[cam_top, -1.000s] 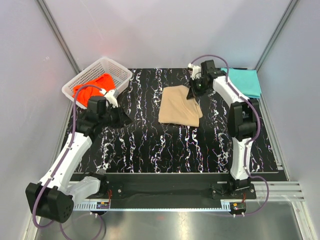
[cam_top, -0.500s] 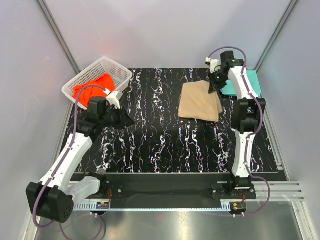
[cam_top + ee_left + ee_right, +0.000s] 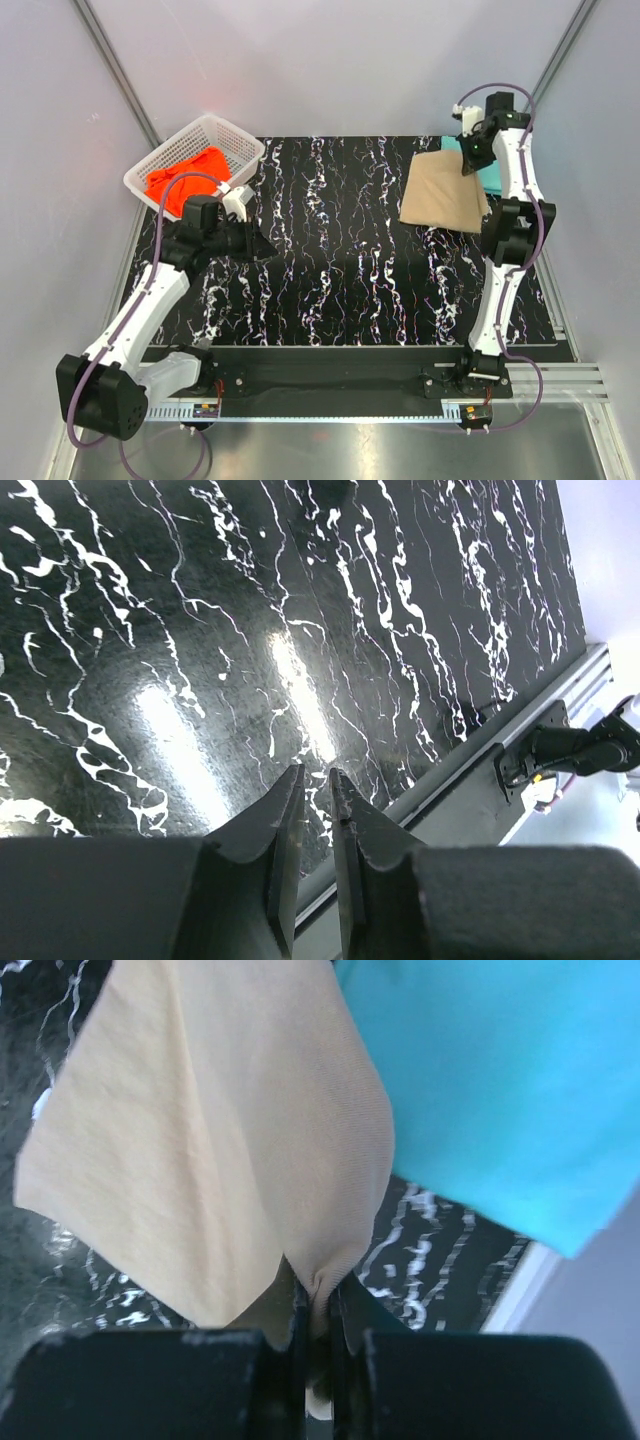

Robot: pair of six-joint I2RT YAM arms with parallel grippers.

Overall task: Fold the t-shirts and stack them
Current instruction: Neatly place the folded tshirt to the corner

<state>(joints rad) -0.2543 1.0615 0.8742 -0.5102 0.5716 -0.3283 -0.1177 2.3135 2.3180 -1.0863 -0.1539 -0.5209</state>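
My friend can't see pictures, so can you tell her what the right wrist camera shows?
The right end effector pinches one edge of a tan t-shirt, which spreads out ahead of it. A teal t-shirt fills the upper right, and a strip of black table with white veins shows below them.

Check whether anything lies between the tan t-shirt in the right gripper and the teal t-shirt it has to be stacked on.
Nothing visible does. The right gripper pinches a fold of the tan t-shirt, whose edge overlaps the teal t-shirt. The basket and the left gripper sit far to the left.
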